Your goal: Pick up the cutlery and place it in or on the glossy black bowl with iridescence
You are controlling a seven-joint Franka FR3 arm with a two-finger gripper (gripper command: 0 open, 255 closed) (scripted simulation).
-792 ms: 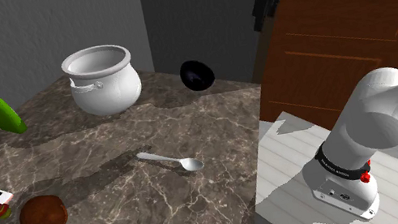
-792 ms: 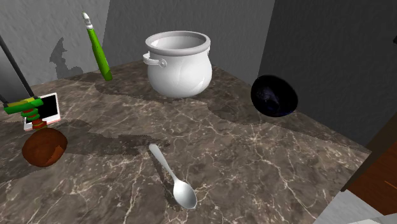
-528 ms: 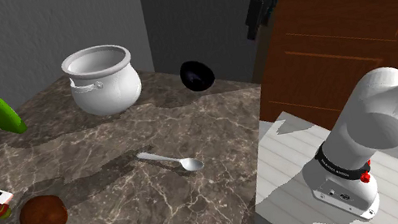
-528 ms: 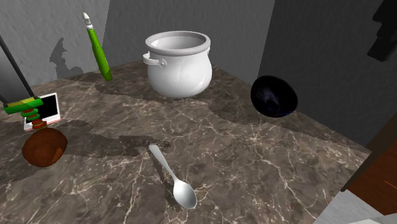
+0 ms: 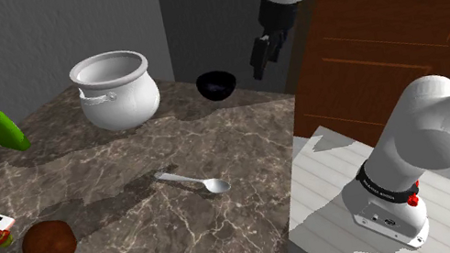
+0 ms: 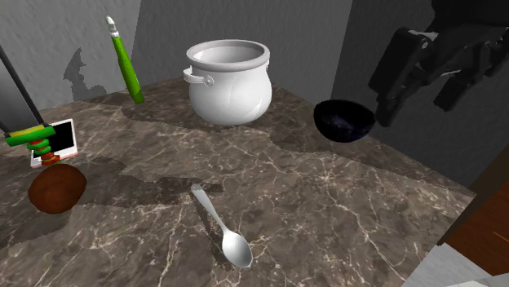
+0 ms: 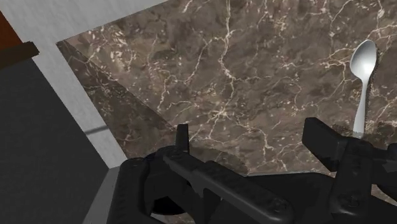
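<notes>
The task is at its very beginning, as far as I can judge: nothing of it is done. The spoon (image 5: 193,182), a pale grey one, lies flat on the dark marbled table (image 5: 187,248), near the edge that faces the stand, with its bowl end toward the shoulder view's right. Nothing touches it. The glossy black bowl (image 5: 217,85) stands upright at the far side of the table, close to the grey wall and to the shoulder view's right of the big white pot (image 5: 116,92). The bowl looks empty in the second exterior view (image 6: 344,120). The gripper (image 5: 258,62) hangs in the air above the far corner of the table, just beside the bowl and higher than it, and well apart from the spoon. In the wrist view the two black fingers (image 7: 182,139) stand clearly apart with only the marble between them, so the jaws are wide open and grasp nothing. The spoon (image 7: 364,70) shows there far beyond one finger, not between them. Everything is left to do: the arm has to travel over to the spoon, come down, close on the handle, lift it, carry it to the black bowl and release it there. The flat, thin handle may be difficult to grasp from the table.
</notes>
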